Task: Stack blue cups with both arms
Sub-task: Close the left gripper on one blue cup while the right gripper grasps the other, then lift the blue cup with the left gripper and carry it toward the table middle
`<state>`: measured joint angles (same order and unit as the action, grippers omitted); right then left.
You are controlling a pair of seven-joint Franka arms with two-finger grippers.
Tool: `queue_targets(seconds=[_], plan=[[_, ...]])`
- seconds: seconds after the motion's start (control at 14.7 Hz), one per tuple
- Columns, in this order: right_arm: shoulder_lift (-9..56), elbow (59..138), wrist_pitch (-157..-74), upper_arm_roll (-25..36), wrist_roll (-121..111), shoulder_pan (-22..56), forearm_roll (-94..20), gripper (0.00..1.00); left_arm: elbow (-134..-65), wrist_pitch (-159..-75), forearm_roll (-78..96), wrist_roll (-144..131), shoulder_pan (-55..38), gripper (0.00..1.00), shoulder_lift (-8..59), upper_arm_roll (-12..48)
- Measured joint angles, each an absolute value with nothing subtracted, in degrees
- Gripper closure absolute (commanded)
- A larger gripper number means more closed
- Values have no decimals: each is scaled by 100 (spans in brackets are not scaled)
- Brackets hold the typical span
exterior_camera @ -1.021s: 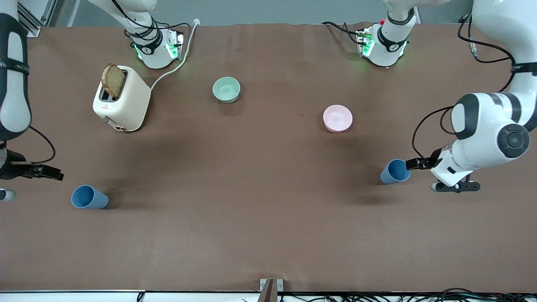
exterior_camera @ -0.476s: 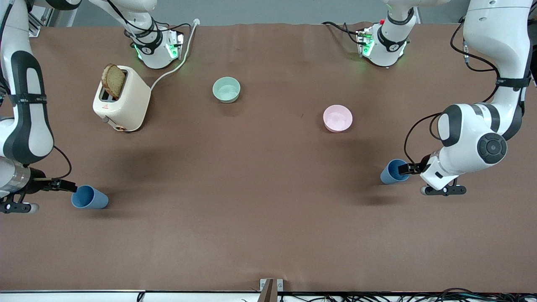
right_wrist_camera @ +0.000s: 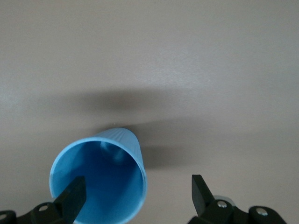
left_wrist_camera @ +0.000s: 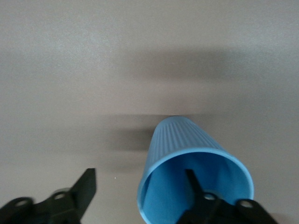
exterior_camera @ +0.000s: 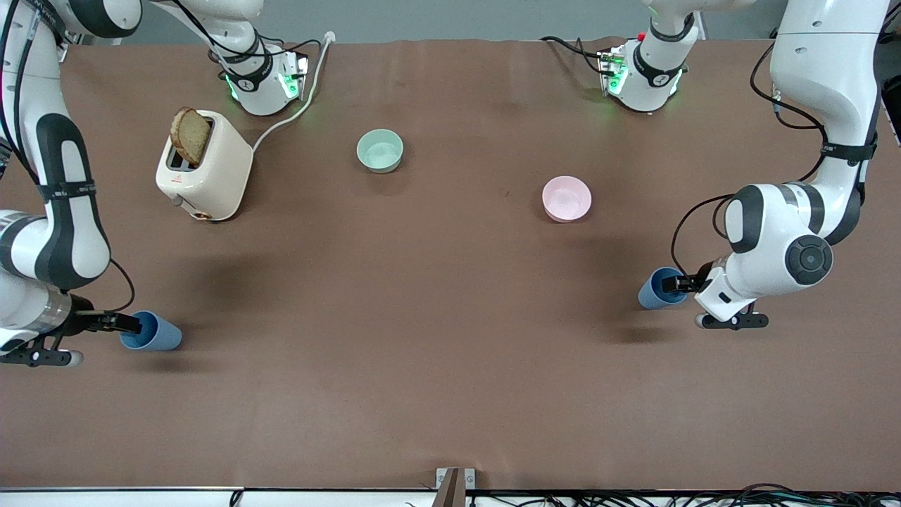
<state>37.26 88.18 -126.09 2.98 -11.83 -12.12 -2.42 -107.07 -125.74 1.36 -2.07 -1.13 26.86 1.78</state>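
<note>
Two blue cups stand upright on the brown table. One cup point(exterior_camera: 160, 336) is near the right arm's end, the other cup point(exterior_camera: 653, 293) near the left arm's end. My right gripper point(exterior_camera: 125, 323) is open at the first cup's mouth. In the right wrist view one finger point(right_wrist_camera: 74, 198) is inside the cup point(right_wrist_camera: 100, 179) and the other is outside, so my right gripper point(right_wrist_camera: 138, 193) straddles the rim. My left gripper point(exterior_camera: 676, 284) is open in the same way. Its finger point(left_wrist_camera: 195, 186) is inside its cup point(left_wrist_camera: 187, 140), and my left gripper point(left_wrist_camera: 140, 186) spans the wall.
A cream toaster point(exterior_camera: 208, 176) with a slice of bread stands near the right arm's base. A mint-green bowl point(exterior_camera: 380, 151) and a pink bowl point(exterior_camera: 566, 198) sit farther from the front camera than the cups, toward the middle.
My right gripper came in from the table's end and down to its cup's mouth. My left gripper came down to its cup's rim. Neither cup has moved.
</note>
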Motion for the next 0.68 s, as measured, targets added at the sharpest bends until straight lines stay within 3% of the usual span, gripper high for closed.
queue_targets(seconds=[0.14, 0.34, 0.48, 0.68], plan=[[3811, 8817, -12689, 297, -1190, -1213, -338, 12, -10691, -12572, 136, -207, -148, 86, 2686, 182], [3868, 8817, -12703, 297, -1191, -1214, -356, 60, -10685, -12572, 136, -207, -152, 99, 2685, 184], [3888, 8817, -12704, 297, -1191, -1216, -357, 79, -10685, -12571, 136, -206, -155, 100, 2685, 188], [3899, 8817, -12707, 297, -1191, -1225, -362, 81, -10633, -12533, 136, -128, -160, 100, 2655, 197]])
